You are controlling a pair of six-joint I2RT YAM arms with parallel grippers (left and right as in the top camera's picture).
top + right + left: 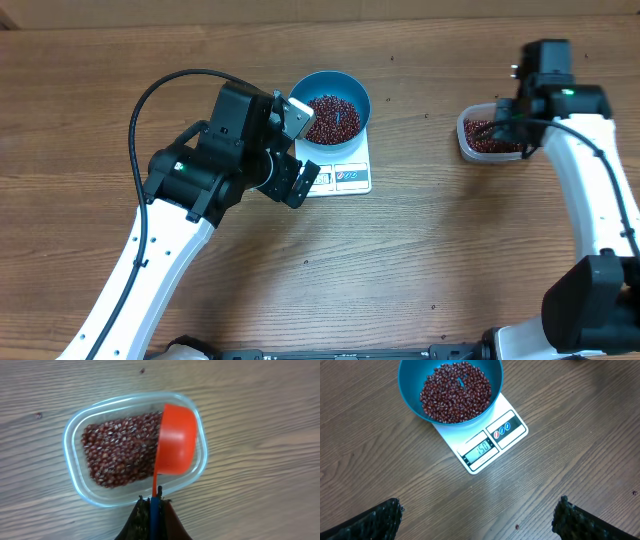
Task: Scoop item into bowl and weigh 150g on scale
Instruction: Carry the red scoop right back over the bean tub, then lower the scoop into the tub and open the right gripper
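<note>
Danger lies ahead of the wide, empty left hand (477, 521): nudging the bowl (407, 395) could upset the scale (512, 427); right hand (151, 504), gripping the scoop (175, 440), might add beans (455, 392).

"150" on the display (481, 450) of the scale (512, 427)

both arms same build: white links, black joint housings. left arm (150, 270) has a black cable (150, 90) arching over its elbow. right arm (590, 180) has a green LED (568, 93) lit near the wrist. left gripper (477, 520) fingers (377, 520) black, rough-textured.
</note>
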